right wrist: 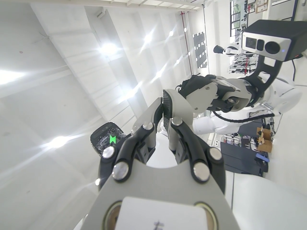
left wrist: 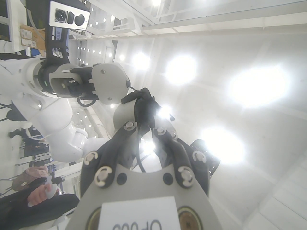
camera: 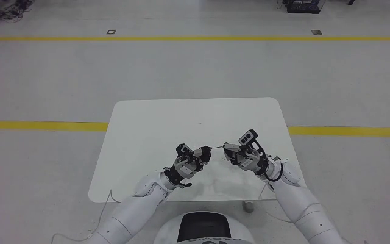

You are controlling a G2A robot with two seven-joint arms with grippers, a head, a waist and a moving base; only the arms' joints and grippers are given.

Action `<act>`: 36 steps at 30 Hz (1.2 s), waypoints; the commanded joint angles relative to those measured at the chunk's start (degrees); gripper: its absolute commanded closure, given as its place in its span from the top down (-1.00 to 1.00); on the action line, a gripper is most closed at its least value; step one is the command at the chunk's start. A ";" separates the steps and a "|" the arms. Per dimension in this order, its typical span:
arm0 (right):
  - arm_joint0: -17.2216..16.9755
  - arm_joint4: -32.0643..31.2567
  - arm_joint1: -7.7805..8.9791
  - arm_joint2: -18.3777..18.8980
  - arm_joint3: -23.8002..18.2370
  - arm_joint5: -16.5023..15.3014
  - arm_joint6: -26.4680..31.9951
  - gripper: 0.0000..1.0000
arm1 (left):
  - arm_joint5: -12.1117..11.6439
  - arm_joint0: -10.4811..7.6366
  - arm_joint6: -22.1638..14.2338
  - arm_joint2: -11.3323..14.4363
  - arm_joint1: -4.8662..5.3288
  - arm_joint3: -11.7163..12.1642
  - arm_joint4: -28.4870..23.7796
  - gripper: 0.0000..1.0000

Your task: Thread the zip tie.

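left gripper [camera: 205,152]: fingers were pressed together, their dark tips pinching one end of the zip tie [camera: 214,147]; it was held up in the air above the table [camera: 183,119], tips turned toward the other arm.
left fingers [left wrist: 140,111]: in the left wrist view the two dark fingers ran up to a single closed point, with a thin black strand curving away from that point toward the other arm's white finger cover.
right gripper [camera: 226,148]: fingers were closed pad against pad, with no gap between them, and met the other end of the zip tie; it was also raised above the table, tips facing the left gripper.
right fingers [right wrist: 166,104]: the ribbed pad of one finger lay flat against the other; the strand itself was too thin to make out between them from this wrist.
zip tie: a thin black strap, stretched nearly level in the short space between the two sets of fingertips, off the tabletop, over the near half of the table.
grippers to each other: near, tip toward tip, apart, joined by the strap.
table: white, with rounded corners.
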 commanded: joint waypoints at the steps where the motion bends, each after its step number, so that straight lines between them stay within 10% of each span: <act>1: -0.06 -0.08 0.00 0.11 -0.11 -0.01 -0.06 -1.00 | 0.00 0.00 0.00 0.00 0.00 0.00 0.00 -1.00; 36: -1.81 -0.38 0.39 3.31 -1.75 0.33 -0.15 -1.00 | 0.00 0.00 0.00 0.00 0.00 0.00 0.00 -1.00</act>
